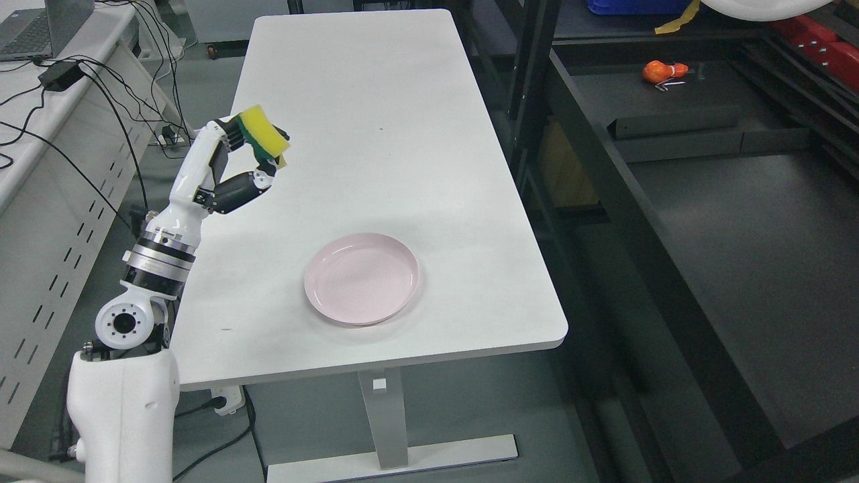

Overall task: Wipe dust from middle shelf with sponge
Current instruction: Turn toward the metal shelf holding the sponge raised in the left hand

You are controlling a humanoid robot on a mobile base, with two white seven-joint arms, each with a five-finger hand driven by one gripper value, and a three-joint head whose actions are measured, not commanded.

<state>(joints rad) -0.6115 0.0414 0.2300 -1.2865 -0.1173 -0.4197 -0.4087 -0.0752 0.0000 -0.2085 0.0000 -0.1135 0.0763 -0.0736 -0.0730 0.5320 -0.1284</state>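
My left hand (258,151) is shut on a yellow and green sponge (264,132) and holds it in the air above the left edge of the white table (376,121). The left arm comes up from the lower left. The dark shelf unit (731,221) stands to the right of the table; its broad black shelf surface lies well away from the sponge. My right arm does not show.
A pink plate (362,278) sits on the table near its front edge. An orange object (661,70) and small tools lie on the far shelf. A white desk (60,134) with cables and a laptop stands at the left.
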